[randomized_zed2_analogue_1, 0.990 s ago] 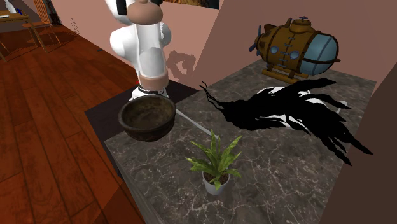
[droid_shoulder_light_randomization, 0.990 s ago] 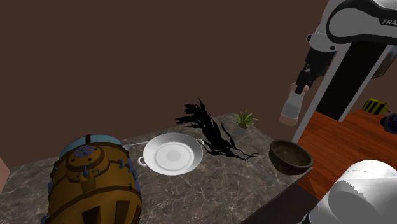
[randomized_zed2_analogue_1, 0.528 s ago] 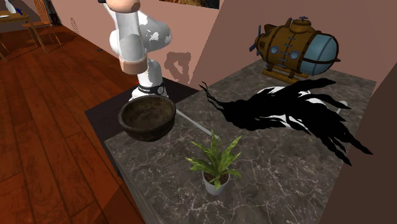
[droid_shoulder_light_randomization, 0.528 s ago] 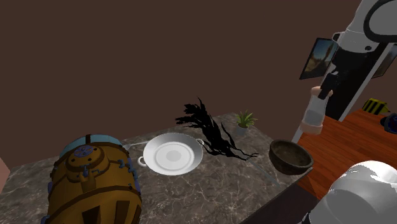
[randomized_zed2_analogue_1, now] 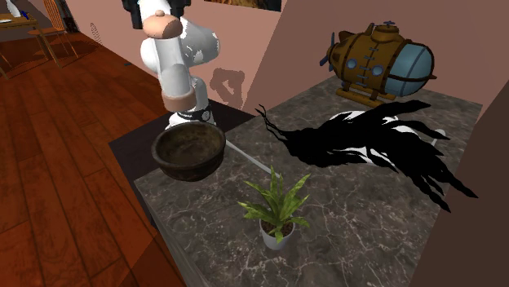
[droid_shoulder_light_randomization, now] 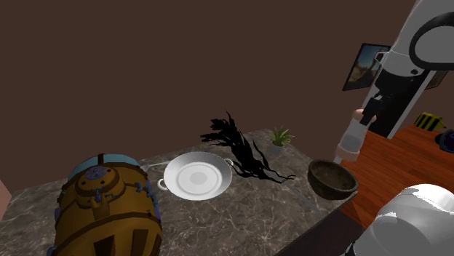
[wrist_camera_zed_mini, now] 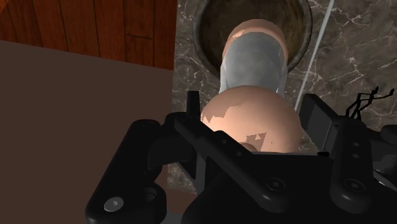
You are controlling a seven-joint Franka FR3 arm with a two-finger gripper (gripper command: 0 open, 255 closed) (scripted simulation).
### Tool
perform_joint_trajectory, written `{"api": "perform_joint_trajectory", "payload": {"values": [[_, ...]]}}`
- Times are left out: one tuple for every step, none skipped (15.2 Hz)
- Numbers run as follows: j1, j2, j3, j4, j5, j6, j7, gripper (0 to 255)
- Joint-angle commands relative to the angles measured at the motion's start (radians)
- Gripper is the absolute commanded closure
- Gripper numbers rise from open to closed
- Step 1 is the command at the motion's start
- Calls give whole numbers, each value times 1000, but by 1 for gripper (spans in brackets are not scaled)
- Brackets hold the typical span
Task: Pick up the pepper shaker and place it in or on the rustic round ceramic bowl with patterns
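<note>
My gripper (droid_shoulder_light_randomization: 363,114) is shut on the pepper shaker (droid_shoulder_light_randomization: 350,137), a grey cylinder with pinkish ends that hangs tilted in the air. The dark brown round bowl (droid_shoulder_light_randomization: 332,179) stands on the marble counter near its corner, below the shaker and a little toward the shoulder view's left. In the second exterior view the shaker (randomized_zed2_analogue_1: 174,67) slants high above the bowl (randomized_zed2_analogue_1: 188,151), gripper (randomized_zed2_analogue_1: 153,11) at its upper end. In the wrist view the black fingers (wrist_camera_zed_mini: 317,113) clasp the shaker's (wrist_camera_zed_mini: 254,60) round pinkish head, and its far end points into the bowl's (wrist_camera_zed_mini: 203,28) mouth.
A white two-handled pan (droid_shoulder_light_randomization: 197,177) lies mid-counter beside a spiky black plant shape (droid_shoulder_light_randomization: 244,150). A small potted plant (randomized_zed2_analogue_1: 276,208) stands near the bowl. A brown and blue submarine model (droid_shoulder_light_randomization: 109,204) sits at the counter's far end. Wooden floor (randomized_zed2_analogue_1: 57,163) lies beyond the counter edge.
The arm carried the shaker toward the shoulder view's right, then slightly back, and tilted it. It now hangs over the bowl. The grip stayed shut.
</note>
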Motion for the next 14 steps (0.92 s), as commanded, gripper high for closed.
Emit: {"api": "perform_joint_trajectory", "payload": {"values": [[-3,-13,-7,-34,-7,22,4,255],[-4,-19,-9,-50,-9,32,6,255],[-5,-25,-12,-66,-12,42,8,255],[-6,-30,-15,-82,-15,52,10,255],[-8,-36,-18,-98,-18,62,12,255],[-9,-41,-21,-113,-21,72,14,255],[-11,-47,-24,-129,-25,82,16,255],[-12,-52,-27,-144,-28,92,18,255],[-14,-57,-30,-160,-31,102,20,255],[-16,-62,-34,-175,-35,112,22,255],[-17,-66,-37,-190,-39,122,23,255],[-19,-71,-41,-205,-42,133,25,255],[-21,-75,-44,-220,-46,143,27,255],[-23,-79,-48,-234,-50,153,29,255]]}}
